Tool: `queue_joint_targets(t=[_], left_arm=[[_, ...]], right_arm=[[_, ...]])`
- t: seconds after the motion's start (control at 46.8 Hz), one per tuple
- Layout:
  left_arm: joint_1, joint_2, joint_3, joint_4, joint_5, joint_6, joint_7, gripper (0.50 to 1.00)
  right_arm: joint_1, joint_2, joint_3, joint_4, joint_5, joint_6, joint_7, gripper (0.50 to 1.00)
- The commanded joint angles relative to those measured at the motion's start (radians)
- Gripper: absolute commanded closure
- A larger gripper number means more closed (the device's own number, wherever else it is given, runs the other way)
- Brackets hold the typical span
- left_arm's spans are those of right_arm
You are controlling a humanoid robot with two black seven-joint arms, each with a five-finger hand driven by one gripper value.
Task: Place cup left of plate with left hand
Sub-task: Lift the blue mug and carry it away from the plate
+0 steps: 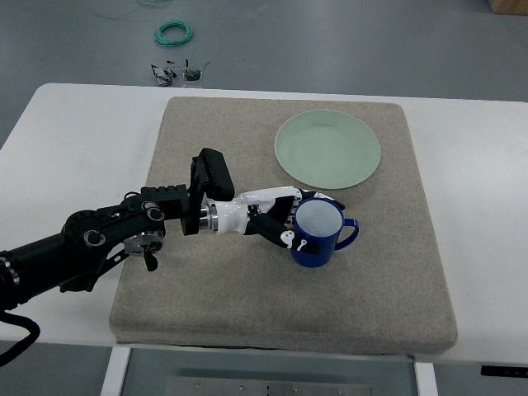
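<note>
Blue ceramic mug, white inside, upright on a beige felt mat that covers most of a white table; position, lower centre of the frame, below the plate, handle turned toward the right. Pale green plate, empty, upper centre-right of the mat, close to the mug. Left hand, white and black, entering from the lower left edge on a black arm; its fingers are wrapped on the mug's left wall, clamped on it from the side away from the handle, likely so the cup stays level and the handle stays free. Mug appears to rest on the mat, though whether it is slightly raised cannot be told. Destination, the bare mat left of the plate, lies up and left of the mug. Green cable coil and small clips on the floor beyond the table's upper edge, unrelated. Right arm absent from view.
</note>
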Motion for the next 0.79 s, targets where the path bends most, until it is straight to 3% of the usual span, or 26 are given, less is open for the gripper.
queue_joint_targets(t=[0.0, 0.171, 0.555, 0.768], left_arm=[[0.0, -0.001, -0.001, 0.0, 0.0, 0.0, 0.0, 0.726], [-0.002, -0.005, -0.009, 0.0, 0.0, 0.001, 0.0, 0.829], [-0.019, -0.008, -0.024, -0.005, -0.008, 0.086, 0.0, 0.827], [-0.02, -0.005, -0.139, -0.005, -0.006, 0.156, 0.0, 0.823]], right_arm=[[0.0, 0.0, 0.0, 0.0, -0.001, 0.0, -0.001, 0.566], [0.0, 0.0, 0.0, 0.0, -0.001, 0.0, 0.0, 0.566], [0.0, 0.0, 0.0, 0.0, 0.001, 0.0, 0.0, 0.566], [0.0, 0.0, 0.0, 0.0, 0.001, 0.0, 0.0, 0.566]])
